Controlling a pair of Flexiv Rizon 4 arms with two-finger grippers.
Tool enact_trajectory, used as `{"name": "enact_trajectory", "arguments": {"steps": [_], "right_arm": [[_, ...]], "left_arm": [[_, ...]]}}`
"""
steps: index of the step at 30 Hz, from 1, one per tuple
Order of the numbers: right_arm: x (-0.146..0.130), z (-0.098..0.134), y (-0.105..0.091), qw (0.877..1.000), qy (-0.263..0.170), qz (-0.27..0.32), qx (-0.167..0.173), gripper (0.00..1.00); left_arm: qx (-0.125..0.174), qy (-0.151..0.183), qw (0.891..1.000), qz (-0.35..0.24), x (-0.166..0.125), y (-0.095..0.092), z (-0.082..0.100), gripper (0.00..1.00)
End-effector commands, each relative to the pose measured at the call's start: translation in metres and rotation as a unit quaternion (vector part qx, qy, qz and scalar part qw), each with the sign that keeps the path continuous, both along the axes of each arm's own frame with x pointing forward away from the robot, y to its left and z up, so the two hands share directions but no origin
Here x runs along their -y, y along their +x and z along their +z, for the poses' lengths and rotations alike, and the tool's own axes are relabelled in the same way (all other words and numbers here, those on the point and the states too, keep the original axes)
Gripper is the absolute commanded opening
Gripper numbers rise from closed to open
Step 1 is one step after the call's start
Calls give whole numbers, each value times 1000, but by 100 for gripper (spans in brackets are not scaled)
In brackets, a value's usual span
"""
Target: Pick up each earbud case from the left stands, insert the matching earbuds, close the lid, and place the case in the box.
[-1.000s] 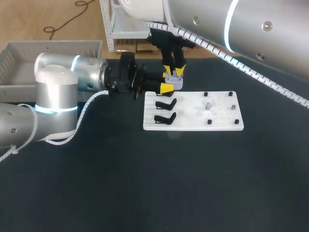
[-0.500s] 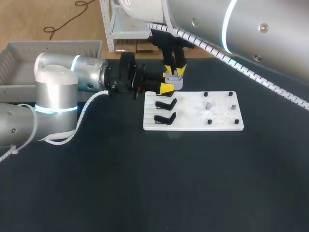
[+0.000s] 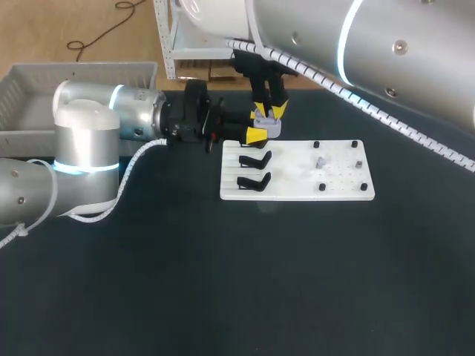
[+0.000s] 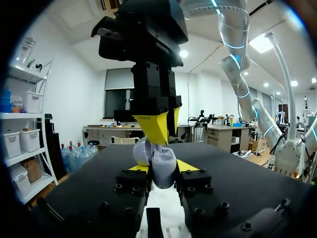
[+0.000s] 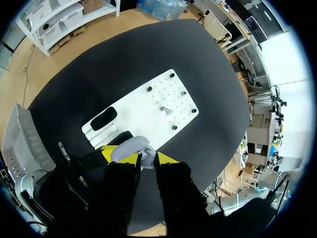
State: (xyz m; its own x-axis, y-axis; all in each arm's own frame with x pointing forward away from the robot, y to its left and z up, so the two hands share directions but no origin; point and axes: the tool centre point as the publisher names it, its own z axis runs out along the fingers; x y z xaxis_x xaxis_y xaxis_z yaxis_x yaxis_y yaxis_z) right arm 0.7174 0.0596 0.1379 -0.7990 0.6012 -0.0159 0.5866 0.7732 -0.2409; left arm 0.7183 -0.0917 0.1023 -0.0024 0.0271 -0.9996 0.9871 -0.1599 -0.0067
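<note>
Case (image 3: 268,127) held over the board's (image 3: 297,190) upper-left corner.
The left fingers (image 3: 256,136) grip its body from both sides; the right fingers (image 3: 279,111) pinch an earbud from above, upper centre of the head view.

White pegboard plate (image 3: 297,189) on the dark bench (image 3: 223,282); black stands (image 3: 254,159) on its left part, grey earbud case (image 3: 267,127) over its far-left corner; grey plastic bin (image 3: 30,89) far left.

Robotics lab: left arm (image 3: 82,141) and right arm (image 3: 371,52), silver, cable-wrapped, light rings glowing, over black tabletop (image 3: 223,282); white jig plate (image 3: 297,191) with black stands (image 3: 256,180) mid-tabletop; grey box (image 3: 30,89) at far left corner.
</note>
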Motion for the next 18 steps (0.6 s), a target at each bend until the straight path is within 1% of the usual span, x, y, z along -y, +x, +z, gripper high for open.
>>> {"name": "enact_trajectory", "arguments": {"steps": [1, 3, 4, 5, 6, 7, 8, 9, 10, 11, 14, 16, 18], "right_arm": [[1, -4, -1, 1000, -1, 0, 1, 0], [1, -6, -1, 1000, -1, 1, -1, 0], [1, -6, -1, 1000, 0, 1, -2, 15], [1, -6, -2, 1000, 0, 1, -2, 36], [1, -6, -2, 1000, 1, 1, -2, 49], [1, -6, -3, 1000, 2, 0, 0, 67], [1, -4, -3, 1000, 4, 0, 3, 80], [2, -2, -4, 1000, 6, -1, 5, 91], [2, 2, -6, 1000, 11, -1, 8, 98], [2, 5, -7, 1000, 14, 0, 11, 100], [4, 22, -17, 999, 36, -1, 27, 99], [7, 34, -24, 998, 53, 1, 42, 93], [11, 44, -33, 996, 70, 7, 58, 90]], "left_arm": [[0, 0, 1000, -1, 0, 0, 0, 0], [0, 0, 1000, -1, 0, 0, 0, 0], [0, 0, 1000, -1, 0, 0, 0, 0], [0, 0, 1000, -1, 0, 0, 0, 0], [0, 0, 1000, -1, 0, 0, 0, 0], [0, 0, 1000, -1, 0, 0, 0, 0], [0, 0, 1000, -1, 0, 0, 0, 0], [0, 0, 1000, -1, 0, 0, 0, 0], [0, 0, 1000, -1, 0, 0, 0, 0], [0, 0, 1000, -1, 0, 0, 0, 0], [0, 0, 1000, -1, 0, 0, 0, 0], [0, 0, 1000, -1, 0, 0, 0, 0], [0, 0, 1000, -1, 0, 0, 0, 0]]}}
